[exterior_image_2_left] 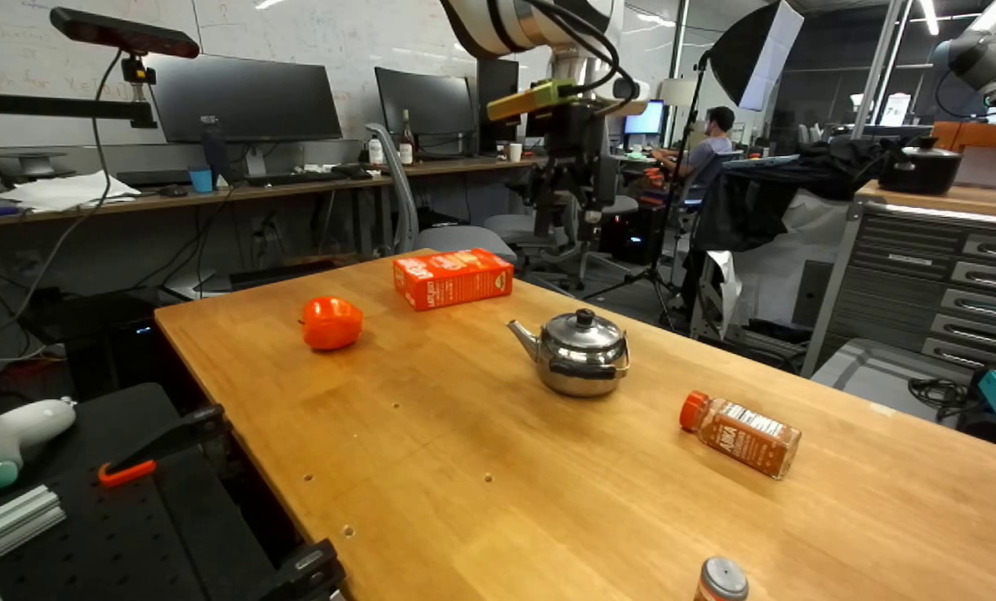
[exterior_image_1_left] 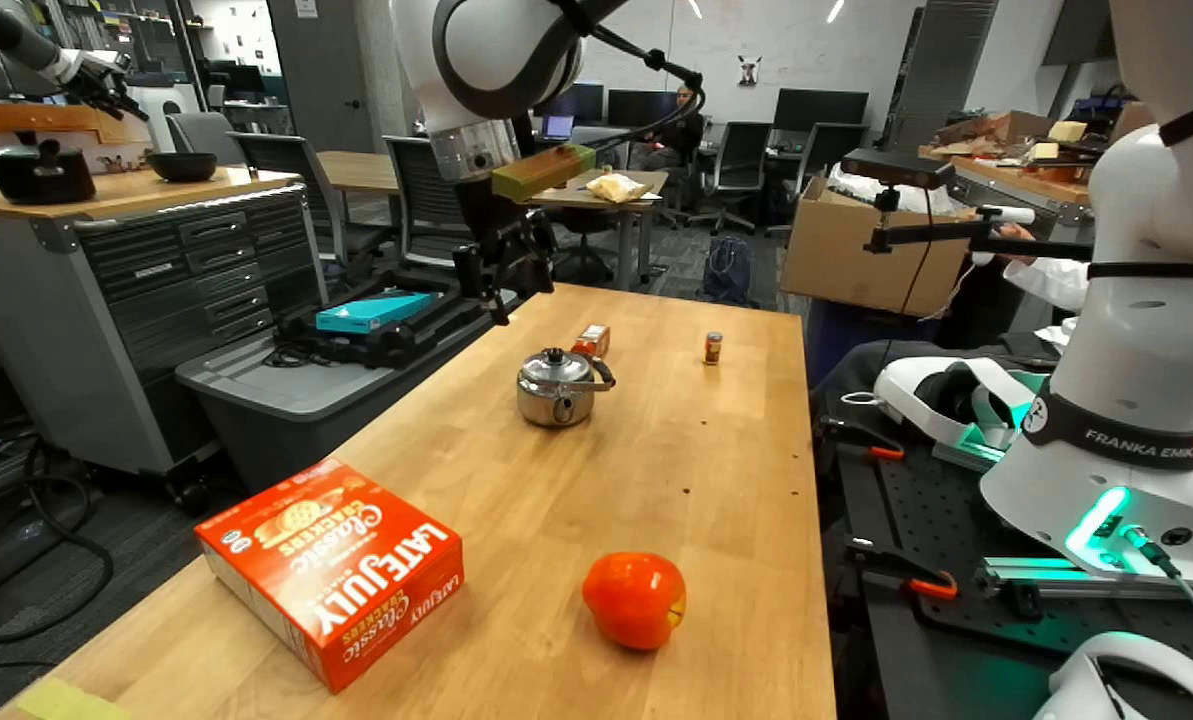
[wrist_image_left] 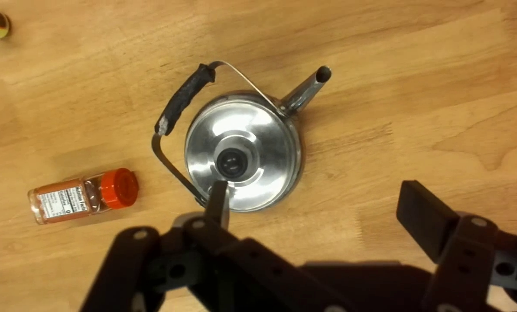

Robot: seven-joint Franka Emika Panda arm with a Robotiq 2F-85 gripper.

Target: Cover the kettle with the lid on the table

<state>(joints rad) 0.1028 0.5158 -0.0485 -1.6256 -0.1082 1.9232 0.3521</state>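
Kettle and lid sit together as one piece: the lid looks level over the mouth, and its dark knob stands up at the centre, where we would want it for lifting or setting down. The bail handle is folded to the side toward the robot's base, which leaves the knob free from above; we take that as useful room for any approach. Near the kettle, on the side away from the spout, a glass spice bottle lies on its side, its flat face probably keeping it from rolling. The Late July cracker box lies flat on the surface, well apart.

Our pincer is spread wide with nothing between its fingers, hanging above the surface and apart from the kettle in both exterior views. In the wrist view the covered kettle lies ahead of the gap and toward the picture's left, so that the fingertip there overlaps the lid's rim; we read that as line of sight, not touch. We judge the covering done, though glare on the metal keeps us from telling whether the rim is fully seated.
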